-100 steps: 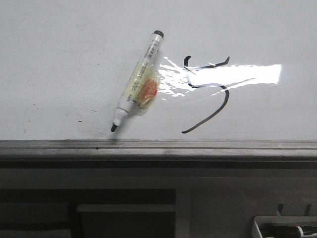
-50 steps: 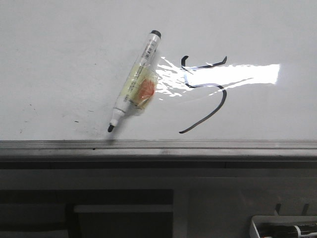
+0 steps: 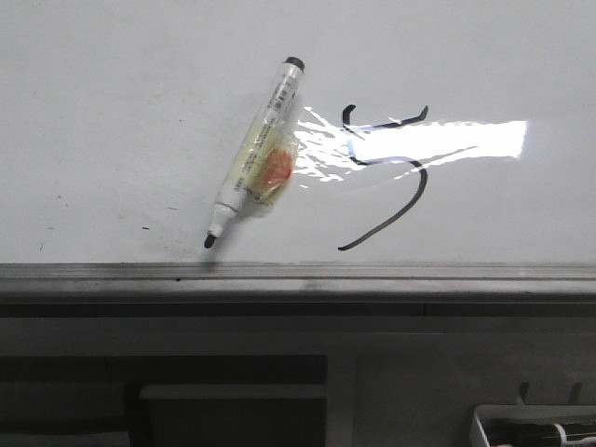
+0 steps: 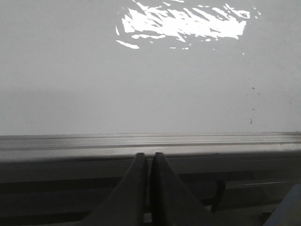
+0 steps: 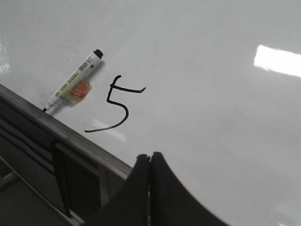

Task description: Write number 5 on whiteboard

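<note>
The number 5 (image 3: 386, 177) sits in thin black strokes on the whiteboard (image 3: 112, 102), partly washed out by a bright patch of glare in our front view and plainly legible in the right wrist view, with its hook, top bar and long curved tail. Just beside it we see a marker (image 3: 254, 154) lying flat on the board, uncapped tip pointing toward the grey edge rail (image 3: 298, 272), its barrel wrapped in a yellowish and orange patch. Our left gripper (image 4: 149, 162) has its jaws pressed together on nothing, above the rail. Our right gripper (image 5: 150, 162) likewise has its jaws together and empty, over the board and well apart from the marker.
</note>
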Robot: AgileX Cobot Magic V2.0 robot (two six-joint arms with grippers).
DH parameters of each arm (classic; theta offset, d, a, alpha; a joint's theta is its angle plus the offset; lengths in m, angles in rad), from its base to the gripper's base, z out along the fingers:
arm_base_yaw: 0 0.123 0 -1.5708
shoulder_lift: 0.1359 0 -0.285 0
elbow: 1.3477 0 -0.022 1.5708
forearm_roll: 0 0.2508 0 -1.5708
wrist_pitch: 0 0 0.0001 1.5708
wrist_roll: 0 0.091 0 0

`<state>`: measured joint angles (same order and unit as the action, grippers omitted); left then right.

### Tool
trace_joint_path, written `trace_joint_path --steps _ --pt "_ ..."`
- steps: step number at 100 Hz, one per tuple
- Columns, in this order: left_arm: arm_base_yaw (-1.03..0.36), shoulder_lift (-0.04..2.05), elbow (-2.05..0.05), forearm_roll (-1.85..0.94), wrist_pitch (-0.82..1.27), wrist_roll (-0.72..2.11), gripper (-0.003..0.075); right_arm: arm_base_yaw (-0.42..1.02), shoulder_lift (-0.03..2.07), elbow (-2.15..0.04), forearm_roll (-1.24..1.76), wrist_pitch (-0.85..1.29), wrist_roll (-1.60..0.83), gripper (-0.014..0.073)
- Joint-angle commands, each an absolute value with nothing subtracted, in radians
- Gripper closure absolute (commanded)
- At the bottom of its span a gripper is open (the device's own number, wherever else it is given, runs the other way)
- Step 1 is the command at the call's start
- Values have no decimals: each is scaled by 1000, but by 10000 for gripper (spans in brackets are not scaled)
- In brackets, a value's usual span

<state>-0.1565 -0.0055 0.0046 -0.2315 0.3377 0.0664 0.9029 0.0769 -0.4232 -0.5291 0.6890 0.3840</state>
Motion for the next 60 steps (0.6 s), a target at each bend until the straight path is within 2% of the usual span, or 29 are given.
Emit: trace_joint_path --steps 1,14,26,45,60 --pt "-156 -32 22 -247 290 56 741 898 89 -445 -567 626 380 655" --pt "-156 -32 22 -247 290 56 741 866 87 -381 -689 639 391 655" --pt "-156 -32 22 -247 290 56 741 760 87 -290 -759 571 539 655" --pt "-156 -32 22 -247 290 56 741 504 87 -132 -573 350 539 655" --pt "-156 -32 22 -247 290 56 741 308 87 25 -333 63 318 655"
